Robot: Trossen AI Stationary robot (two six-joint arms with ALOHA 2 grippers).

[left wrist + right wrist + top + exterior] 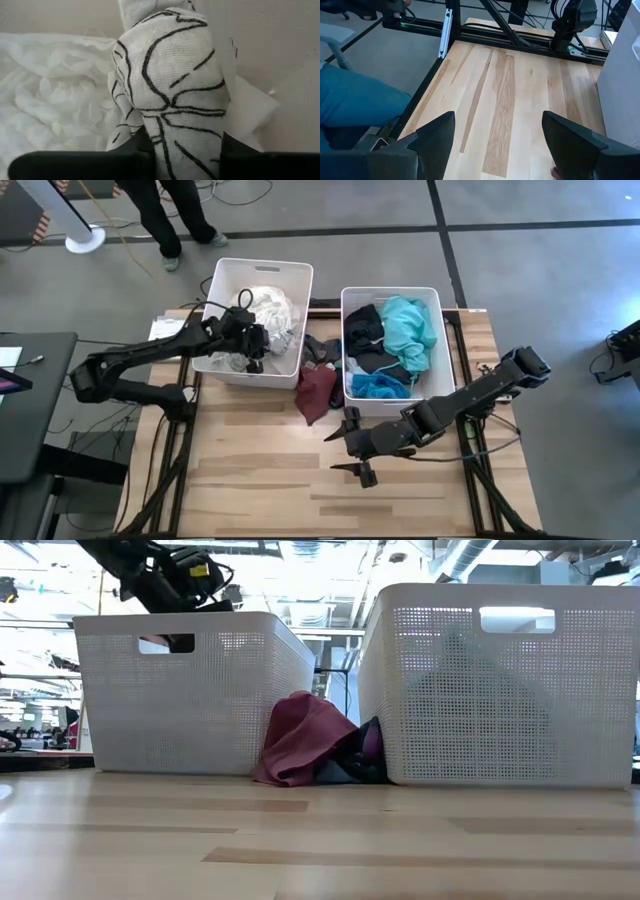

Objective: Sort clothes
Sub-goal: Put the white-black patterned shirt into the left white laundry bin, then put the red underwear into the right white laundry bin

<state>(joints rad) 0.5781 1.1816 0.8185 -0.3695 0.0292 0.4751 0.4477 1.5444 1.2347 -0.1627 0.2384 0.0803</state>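
left gripper [253, 348] is hanging over the left bin [225, 272], fingers holding a white garment with black lines [170, 95] | maroon garment [316, 392] is lying on the table [250, 480] between the bins | teal garment [410, 330] is lying in the right bin [350, 298] | right gripper [358, 452] is waiting over bare table, fingers spread apart

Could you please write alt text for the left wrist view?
The left gripper is shut on a white garment with black line pattern, bunched between its dark fingers. Crumpled white fabric lies beside it.
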